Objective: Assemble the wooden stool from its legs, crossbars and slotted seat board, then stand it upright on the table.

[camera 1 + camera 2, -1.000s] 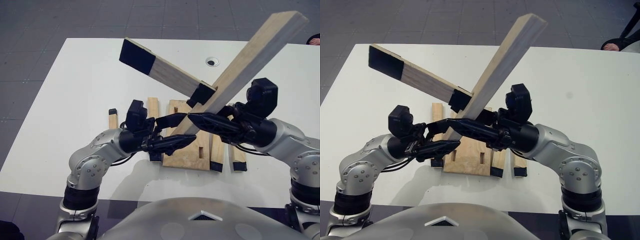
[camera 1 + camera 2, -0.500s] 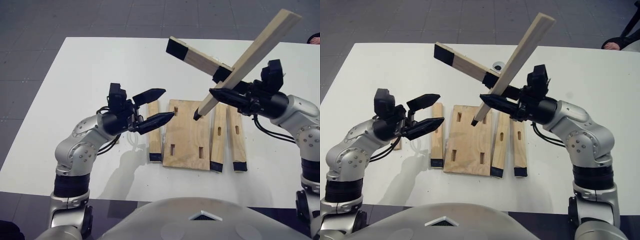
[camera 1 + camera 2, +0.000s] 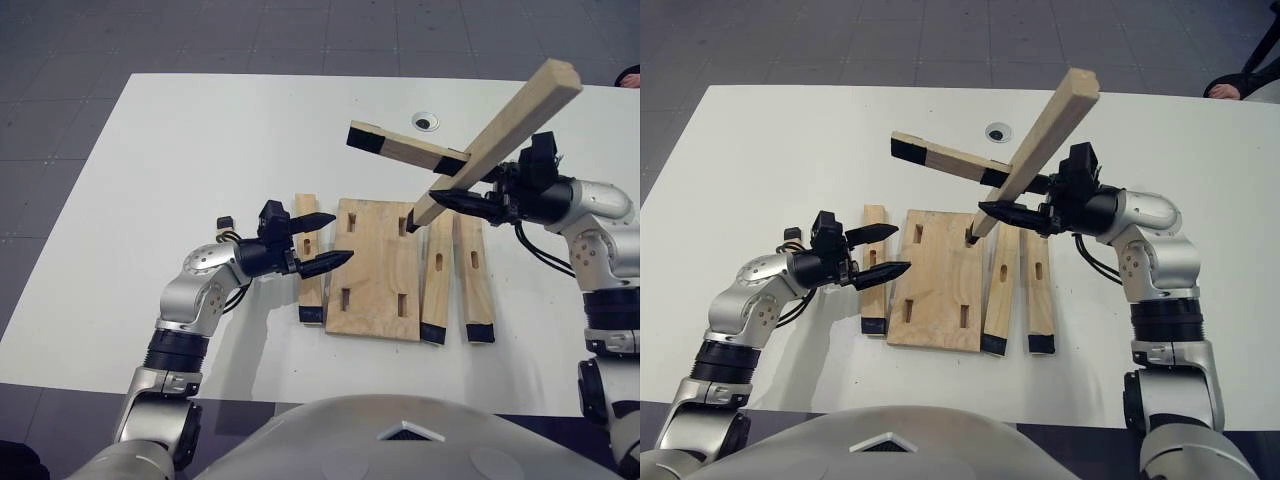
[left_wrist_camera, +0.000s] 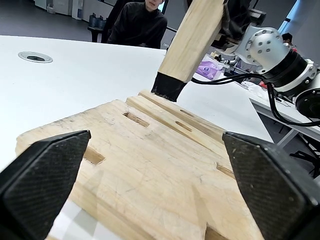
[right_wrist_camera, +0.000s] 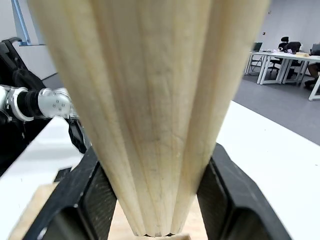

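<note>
White tabletop (image 3: 150, 200) carries the slotted seat board (image 3: 375, 270) lying flat at its centre. The loose leg (image 3: 310, 270) lies flat just beside the board's left edge. An inner bar (image 3: 437, 280) and an outer bar (image 3: 475, 280) lie flat along its right edge.

The right gripper (image 3: 435, 200) is clamped on the held leg (image 3: 510, 115), low on the shaft. A crossbar (image 3: 400, 145) is already joined to this leg, forming a cross. The held leg's long axis tilts up and away to the right, with its black-tipped lower end at the board's far right slot. Whether the tip has entered the slot cannot be told.

The left gripper (image 3: 343, 234) hovers empty with fingers spread over the board's left edge, nearest the loose leg.

Judgement: the coming move calls for bringing the held leg toward vertical over the slot. Open table lies behind and to both sides. The crossbar's free end overhangs the board's far edge, well apart from the left gripper.
</note>
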Available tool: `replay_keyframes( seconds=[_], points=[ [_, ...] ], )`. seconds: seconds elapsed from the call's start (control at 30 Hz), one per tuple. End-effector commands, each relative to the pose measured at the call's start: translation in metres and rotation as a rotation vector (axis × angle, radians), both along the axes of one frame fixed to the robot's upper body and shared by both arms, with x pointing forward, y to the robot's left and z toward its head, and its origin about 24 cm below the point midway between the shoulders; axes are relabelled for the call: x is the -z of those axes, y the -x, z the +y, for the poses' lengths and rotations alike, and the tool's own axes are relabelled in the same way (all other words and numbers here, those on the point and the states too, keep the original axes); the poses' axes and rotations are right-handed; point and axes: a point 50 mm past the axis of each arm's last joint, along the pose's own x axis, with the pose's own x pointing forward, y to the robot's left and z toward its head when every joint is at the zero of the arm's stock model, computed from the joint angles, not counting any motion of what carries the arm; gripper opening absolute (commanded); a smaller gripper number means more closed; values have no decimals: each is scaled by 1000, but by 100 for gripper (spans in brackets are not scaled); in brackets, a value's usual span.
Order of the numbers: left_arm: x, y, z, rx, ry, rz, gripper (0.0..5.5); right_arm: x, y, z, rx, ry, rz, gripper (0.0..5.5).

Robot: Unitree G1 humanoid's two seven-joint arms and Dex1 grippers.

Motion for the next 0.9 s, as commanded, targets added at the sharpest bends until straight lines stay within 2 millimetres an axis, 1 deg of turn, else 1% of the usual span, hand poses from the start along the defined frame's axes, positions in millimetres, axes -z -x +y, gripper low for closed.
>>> replay_keyframes(
  seconds=[0.03,0.17,0.4,0.6,0.7,0.9],
  points=[
    [-3,-4,-1,15,-6,-24,489,-1,-10,1,-26,33,-33,205],
    [-2,-4,-2,22,-8,-22,489,3,-13,7,-63,54,-38,205],
    [-2,-3,-3,35,-7,-24,489,18,-23,11,-54,101,-34,205],
    [-3,-1,-4,44,-5,-28,489,24,-29,12,-36,144,-53,205],
    [-3,-1,-4,44,-6,-28,489,27,-28,14,-44,146,-51,205],
    [-3,-1,-4,49,-7,-30,489,44,-23,14,-47,169,-14,205]
  ],
)
